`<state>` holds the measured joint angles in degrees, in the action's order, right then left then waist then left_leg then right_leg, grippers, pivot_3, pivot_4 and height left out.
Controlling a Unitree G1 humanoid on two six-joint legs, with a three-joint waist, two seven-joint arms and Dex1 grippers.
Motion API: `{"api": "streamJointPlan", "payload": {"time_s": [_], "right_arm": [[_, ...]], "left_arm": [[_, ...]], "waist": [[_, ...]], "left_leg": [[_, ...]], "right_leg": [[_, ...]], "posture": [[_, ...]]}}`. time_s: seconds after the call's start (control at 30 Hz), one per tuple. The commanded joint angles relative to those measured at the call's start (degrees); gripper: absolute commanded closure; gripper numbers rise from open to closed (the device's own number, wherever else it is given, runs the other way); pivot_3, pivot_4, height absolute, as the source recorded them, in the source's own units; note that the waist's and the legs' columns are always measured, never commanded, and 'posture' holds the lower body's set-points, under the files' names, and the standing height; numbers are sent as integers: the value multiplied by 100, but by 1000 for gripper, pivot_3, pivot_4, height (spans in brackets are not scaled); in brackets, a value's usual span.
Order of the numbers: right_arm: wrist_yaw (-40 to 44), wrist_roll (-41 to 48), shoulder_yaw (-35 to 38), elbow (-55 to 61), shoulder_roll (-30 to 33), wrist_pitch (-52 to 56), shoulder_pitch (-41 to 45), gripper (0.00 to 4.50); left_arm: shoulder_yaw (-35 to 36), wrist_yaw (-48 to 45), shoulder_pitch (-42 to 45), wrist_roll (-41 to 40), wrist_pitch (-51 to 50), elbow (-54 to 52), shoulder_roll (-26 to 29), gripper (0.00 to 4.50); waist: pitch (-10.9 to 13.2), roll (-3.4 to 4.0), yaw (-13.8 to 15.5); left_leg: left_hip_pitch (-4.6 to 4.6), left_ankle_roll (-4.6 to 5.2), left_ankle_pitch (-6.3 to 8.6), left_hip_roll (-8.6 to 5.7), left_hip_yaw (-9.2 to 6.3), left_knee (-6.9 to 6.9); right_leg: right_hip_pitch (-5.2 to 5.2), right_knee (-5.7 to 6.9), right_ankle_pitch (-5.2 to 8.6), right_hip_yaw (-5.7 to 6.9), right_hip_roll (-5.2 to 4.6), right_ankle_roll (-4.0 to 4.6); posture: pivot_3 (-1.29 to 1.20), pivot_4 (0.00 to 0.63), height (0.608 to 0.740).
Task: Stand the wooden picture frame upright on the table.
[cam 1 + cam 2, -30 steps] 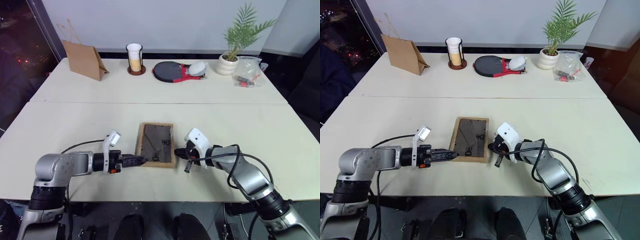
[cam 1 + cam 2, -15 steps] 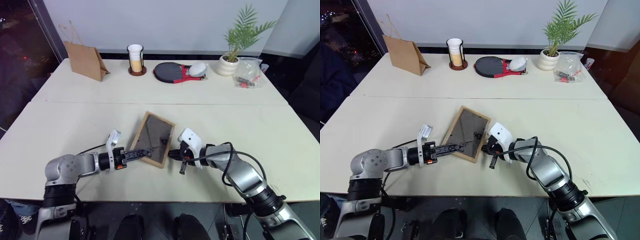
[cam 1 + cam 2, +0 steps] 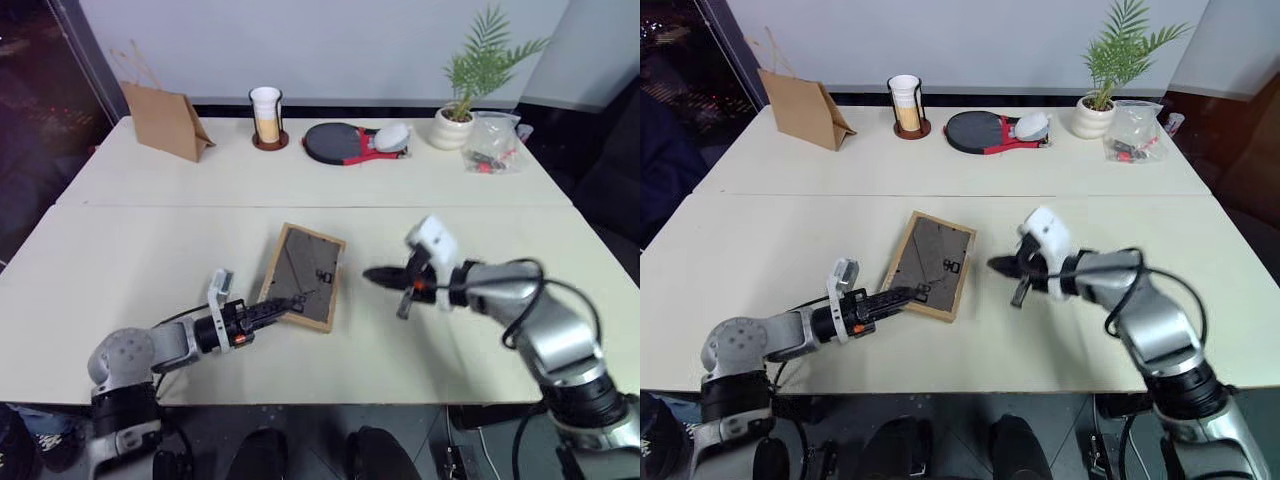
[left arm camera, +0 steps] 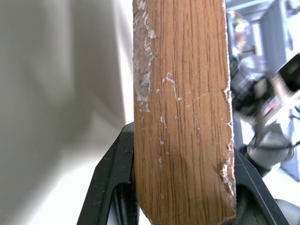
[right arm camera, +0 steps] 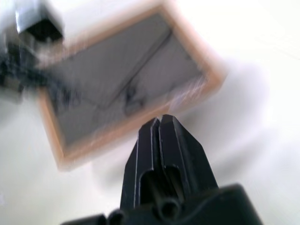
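Observation:
The wooden picture frame (image 3: 305, 270) lies askew near the middle of the table (image 3: 150, 250), its dark back with the easel stand facing up. My left gripper (image 3: 283, 306) is shut on the frame's near edge; in the left wrist view the light wood edge (image 4: 183, 117) sits clamped between both black fingers (image 4: 110, 183). My right gripper (image 3: 372, 274) is shut on nothing and hovers above the table to the right of the frame, a clear gap away. In the right wrist view its closed fingertips (image 5: 161, 126) point toward the frame (image 5: 122, 84).
Along the far edge stand a brown paper bag (image 3: 165, 120), a cup in a holder (image 3: 266, 118), table tennis paddles (image 3: 345, 142), a potted plant (image 3: 468, 95) and a clear plastic bag (image 3: 492, 145). A seam (image 3: 180, 205) crosses the table.
My left gripper has closed on the frame's near edge and turned the frame askew. My right gripper has risen and pulled away to the right of the frame.

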<state>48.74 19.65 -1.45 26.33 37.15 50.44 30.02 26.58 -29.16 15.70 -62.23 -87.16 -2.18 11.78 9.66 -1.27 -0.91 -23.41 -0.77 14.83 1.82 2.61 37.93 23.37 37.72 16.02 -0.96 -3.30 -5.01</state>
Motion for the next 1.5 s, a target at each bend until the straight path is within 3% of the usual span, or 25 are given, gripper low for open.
{"api": "streamJointPlan", "payload": {"time_s": [0.03,0.1,0.3,0.33,0.8,1.1,1.27,1.37,1.5], "right_arm": [[-182,417,-32,-115,-377,386,500,4247],[-303,522,-107,-419,-657,524,772,3673],[-407,666,-198,-1292,-1093,582,1242,778],[-444,688,-212,-1443,-1179,620,1311,104],[-257,733,-815,-2165,-1611,488,1433,41],[-309,1089,-662,-1450,-1450,903,1360,41],[-459,1514,-202,-753,-1115,1453,1431,41],[-486,1689,195,-184,-504,1759,1269,41],[-417,845,-292,122,627,876,644,41]], "left_arm": [[211,240,-116,-542,-6,-426,-227,3392],[189,356,-178,-647,70,-503,-300,3392],[9,437,-346,-794,300,-661,-279,3392],[-13,455,-387,-835,328,-711,-279,3392],[-454,344,-814,-1097,853,-891,-47,3392],[-699,246,-981,-1069,1227,-798,0,3392],[-822,166,-1136,-1022,1419,-787,37,3392],[-803,145,-1116,-1081,1484,-745,109,3392],[-816,-108,-1051,-1064,1579,-598,271,3392]], "waist": [[0,0,5],[0,0,0],[0,0,17],[0,0,18],[0,0,-16],[0,1,-11],[1,1,-10],[1,2,6],[1,2,10]], "left_leg": [[0,0,0,0,-1,0],[0,0,0,0,0,-2],[-6,-1,0,-8,2,-9],[-9,0,1,-10,2,-15],[-10,-4,-1,-17,15,-81],[-11,-4,-1,-16,15,-84],[-12,-5,0,-17,15,-85],[-15,-5,0,-16,14,-91],[-20,-4,2,-17,13,-97]], "right_leg": [[0,-2,1,1,0,2],[2,-4,8,-1,-3,17],[2,-19,9,1,-16,19],[2,-30,9,2,-19,20],[23,-63,2,-2,-26,8],[27,-65,10,-3,-29,22],[26,-71,11,-4,-35,25],[30,-73,12,-4,-37,27],[29,-93,25,-2,-40,49]], "posture": [[0,150,740],[0,150,740],[0,150,740],[0,150,740],[0,150,740],[0,150,740],[0,150,740],[0,150,740],[0,150,740]]}}
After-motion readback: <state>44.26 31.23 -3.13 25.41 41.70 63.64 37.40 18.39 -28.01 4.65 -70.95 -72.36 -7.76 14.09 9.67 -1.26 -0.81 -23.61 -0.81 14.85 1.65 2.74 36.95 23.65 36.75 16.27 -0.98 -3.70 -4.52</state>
